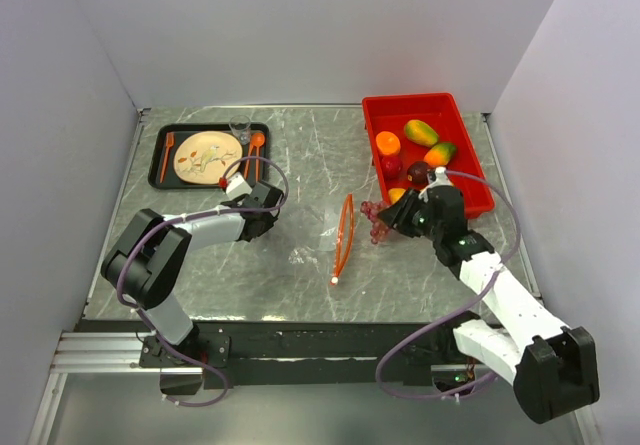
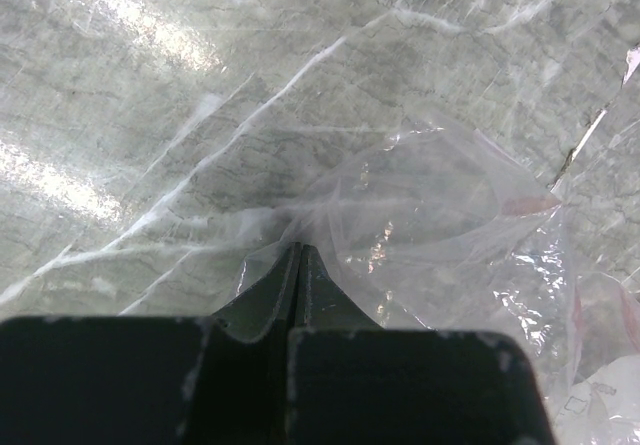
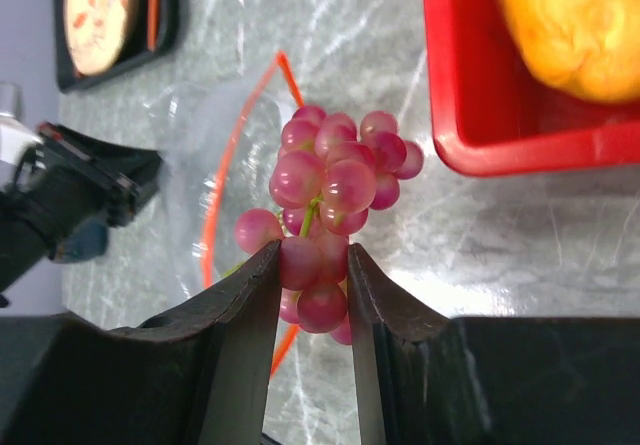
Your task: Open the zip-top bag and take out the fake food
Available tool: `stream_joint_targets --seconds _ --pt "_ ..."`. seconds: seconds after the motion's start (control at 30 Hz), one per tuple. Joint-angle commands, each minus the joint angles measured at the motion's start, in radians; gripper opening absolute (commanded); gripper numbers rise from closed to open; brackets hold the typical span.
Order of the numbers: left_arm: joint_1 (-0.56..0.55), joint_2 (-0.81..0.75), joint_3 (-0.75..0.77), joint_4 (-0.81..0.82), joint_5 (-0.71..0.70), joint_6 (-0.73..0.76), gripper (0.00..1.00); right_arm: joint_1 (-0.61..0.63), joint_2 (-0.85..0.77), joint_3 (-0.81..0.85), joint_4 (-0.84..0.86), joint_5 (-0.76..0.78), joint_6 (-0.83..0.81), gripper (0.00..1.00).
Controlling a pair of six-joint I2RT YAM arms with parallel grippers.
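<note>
Bag (image 1: 318, 245): clear, mouth open, table centre; corner pinched in closed left gripper (image 2: 300, 252). Grapes (image 3: 330, 180): clamped between narrow jaws of right gripper (image 3: 312, 265), just outside mouth. Handling: hold bag pinned, lift grapes clear, carry to bin (image 1: 412, 100) at 1 o'clock, release low.

You had a grey table (image 1: 300, 165) marbled with white veins. The zip-top bag (image 2: 440, 195) was clear, its zipper strip (image 1: 344, 230) orange-red. The grapes (image 3: 330, 180) were glossy pinkish-red on a green stem. At far right, the bin (image 1: 470, 115) was bright red, with 2 green-orange mangoes (image 1: 420, 131). At far left, a black tray (image 1: 157, 165) bore a beige plate (image 1: 185, 160) and orange cutlery (image 1: 258, 145).
</note>
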Motion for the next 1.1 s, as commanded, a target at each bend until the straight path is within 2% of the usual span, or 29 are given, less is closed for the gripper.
stream_joint_targets --seconds 0.0,0.1,0.3,0.53,0.6,0.7,0.73,0.83,1.07 --pt "0.006 0.034 -0.003 -0.095 0.007 0.004 0.01 -0.05 -0.008 0.096 0.01 -0.034 -0.023 0.39" --pt "0.006 0.028 -0.003 -0.101 0.005 0.008 0.01 -0.122 0.017 0.154 0.009 -0.067 -0.033 0.39" --pt "0.006 0.006 -0.007 -0.104 0.008 0.02 0.01 -0.27 0.147 0.274 0.026 -0.03 -0.054 0.39" --pt "0.005 -0.033 0.01 -0.098 0.039 0.054 0.01 -0.337 0.409 0.385 0.152 0.031 -0.063 0.43" --pt "0.005 -0.053 0.016 -0.095 0.046 0.072 0.01 -0.345 0.489 0.432 0.161 0.05 -0.059 0.47" --pt "0.005 -0.081 0.03 -0.1 0.053 0.098 0.01 -0.357 0.561 0.492 0.194 0.05 -0.051 0.6" --pt "0.005 -0.09 0.031 -0.097 0.059 0.106 0.01 -0.362 0.605 0.513 0.184 0.05 -0.053 0.68" --pt "0.005 -0.124 0.043 -0.104 0.06 0.129 0.01 -0.362 0.663 0.583 0.143 0.053 -0.06 0.78" --pt "0.006 -0.198 0.066 -0.126 0.056 0.172 0.13 -0.345 0.569 0.545 0.072 0.079 -0.057 0.86"
